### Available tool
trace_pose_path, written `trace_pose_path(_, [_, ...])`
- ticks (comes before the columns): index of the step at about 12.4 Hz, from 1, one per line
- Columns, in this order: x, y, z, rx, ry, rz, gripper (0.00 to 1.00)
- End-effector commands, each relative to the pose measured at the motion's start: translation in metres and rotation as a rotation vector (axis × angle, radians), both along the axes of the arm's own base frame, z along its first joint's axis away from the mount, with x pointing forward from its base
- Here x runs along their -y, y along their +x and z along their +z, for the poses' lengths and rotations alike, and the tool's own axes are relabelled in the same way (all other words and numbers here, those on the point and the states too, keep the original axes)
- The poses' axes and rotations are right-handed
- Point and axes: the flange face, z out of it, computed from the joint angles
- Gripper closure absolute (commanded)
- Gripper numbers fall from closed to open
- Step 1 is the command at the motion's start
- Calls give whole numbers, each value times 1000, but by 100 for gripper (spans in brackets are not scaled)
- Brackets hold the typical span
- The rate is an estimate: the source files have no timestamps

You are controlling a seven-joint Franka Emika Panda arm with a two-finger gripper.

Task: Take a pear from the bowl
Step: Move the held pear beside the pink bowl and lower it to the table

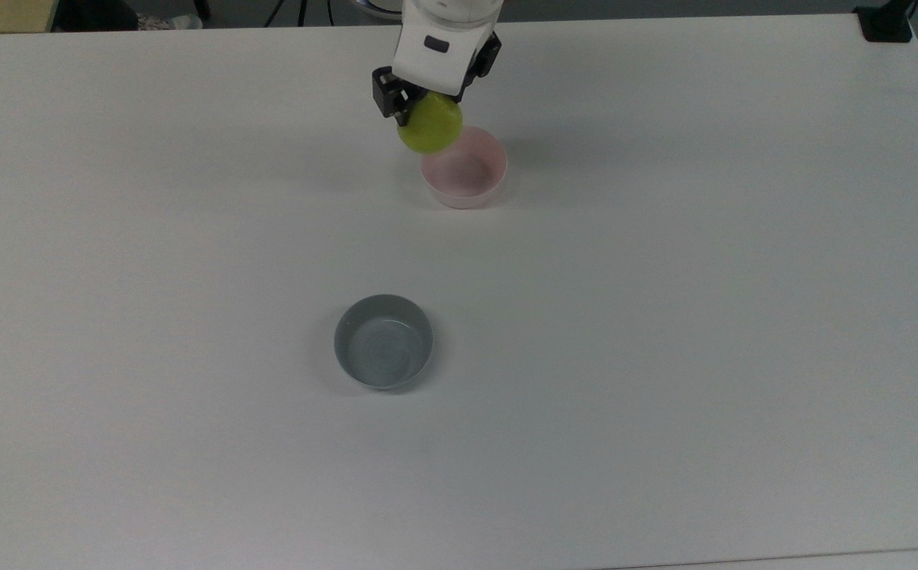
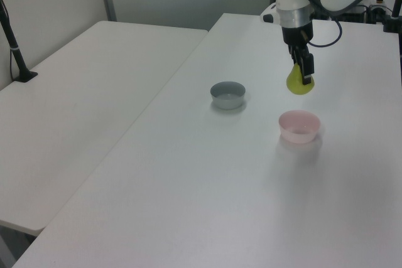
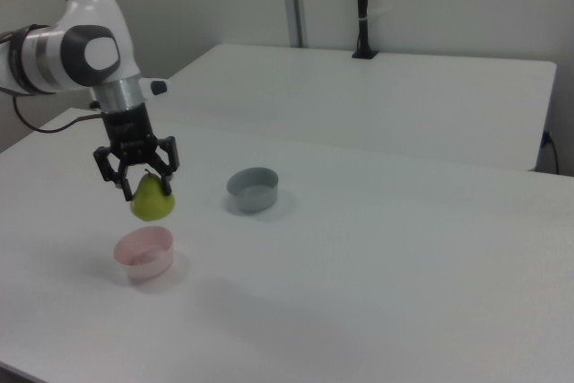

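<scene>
My end effector pinches the pear around its wide body; pear hangs clear above the pink bowl, offset toward the top view's upper left. White worktop open on all sides of the bowl. Grey bowl well apart, toward the top view's bottom. Far worktop edge close behind my arm. Black clamp at the top view's upper right corner.

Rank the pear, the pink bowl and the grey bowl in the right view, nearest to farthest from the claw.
1. Pear: held in the claw.
2. Pink bowl: on the table just below.
3. Grey bowl: off to the right view's right.
</scene>
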Motion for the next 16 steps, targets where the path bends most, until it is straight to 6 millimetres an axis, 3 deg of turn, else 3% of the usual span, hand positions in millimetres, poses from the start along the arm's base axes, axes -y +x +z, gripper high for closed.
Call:
trace_pose_path(1, [70,7,7,1,15,-132,62])
trace_pose_path(4, [141,14,5,47,21,-250,62])
trace_pose_path(6, [178,20,-8,66,15,-304,62])
trace_pose_path(11, [208,37,-60,70,14,-350,61])
trace_pose_path(16, [211,47,-111,35,14,-359,59])
